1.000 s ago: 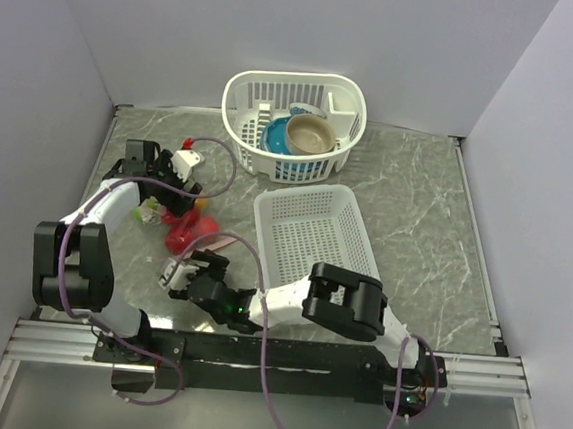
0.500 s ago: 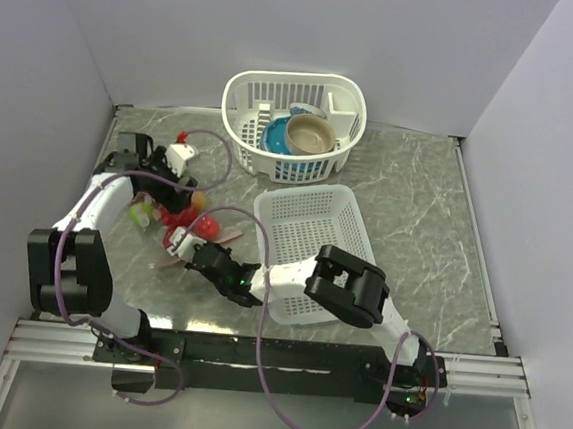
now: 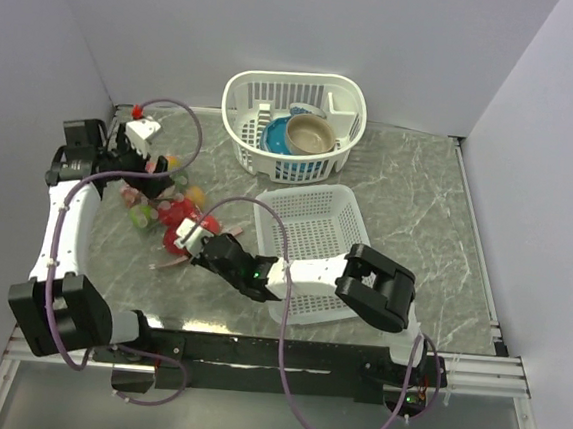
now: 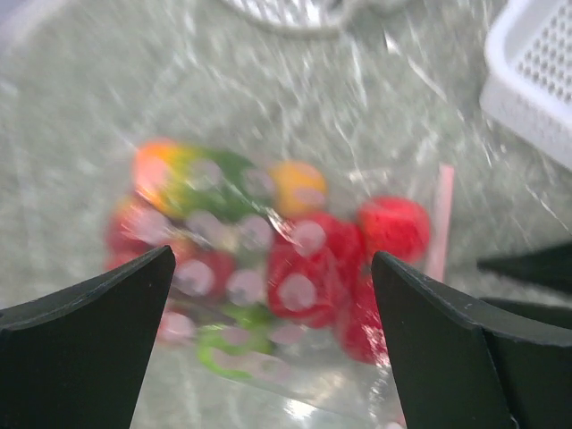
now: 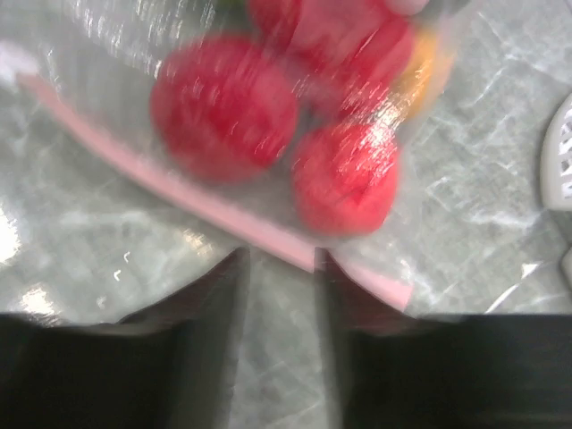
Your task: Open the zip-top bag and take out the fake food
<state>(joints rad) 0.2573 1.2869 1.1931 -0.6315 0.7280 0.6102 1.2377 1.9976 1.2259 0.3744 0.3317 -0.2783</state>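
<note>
left pincer (image 4: 273,259) is hovering spread wide over the zip-top bag (image 5: 116,45) of fake food (image 4: 393,228), right pincer (image 5: 280,259) sitting narrowly parted at its pink zip strip (image 5: 179,183).

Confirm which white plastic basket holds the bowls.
The rounded slatted white basket at the back: blue bowl and tan bowl sit inside. The rectangular mesh basket in front shows none.
</note>
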